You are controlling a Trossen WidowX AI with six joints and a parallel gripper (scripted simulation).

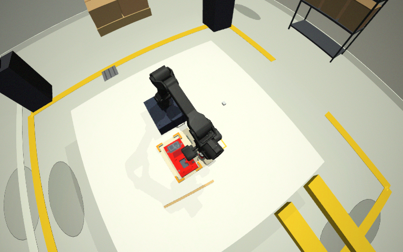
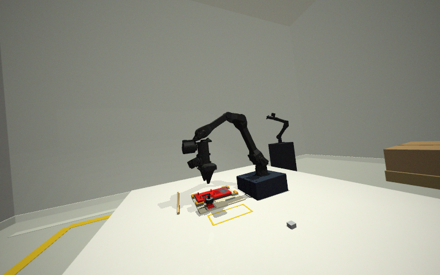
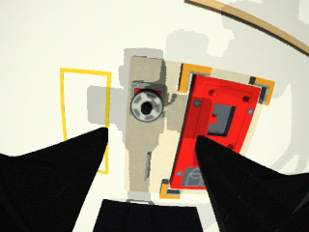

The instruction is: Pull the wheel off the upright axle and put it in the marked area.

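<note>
The wheel (image 2: 208,201) (image 3: 146,115), a grey disc with a dark hub, sits on the upright axle above a small red base on the pale board (image 2: 223,204) (image 3: 137,179). The axle's dark tip (image 2: 208,196) shows above it. My gripper (image 2: 208,182) (image 3: 153,137) is open and empty, pointing down well above the board. In the wrist view the wheel lies between and beyond the fingertips. The marked area, a yellow outline (image 1: 224,143) (image 2: 232,217) (image 3: 63,106), is beside the board. In the top view, my arm hides the wheel and most of the outline.
A red block (image 1: 178,160) (image 2: 213,194) (image 3: 188,126) with small pegs stands between orange corner brackets on the board. A tan strip (image 1: 189,193) (image 2: 177,202) (image 3: 251,23) lies past the board. A small grey cube (image 1: 224,103) (image 2: 291,224) is on the table farther off.
</note>
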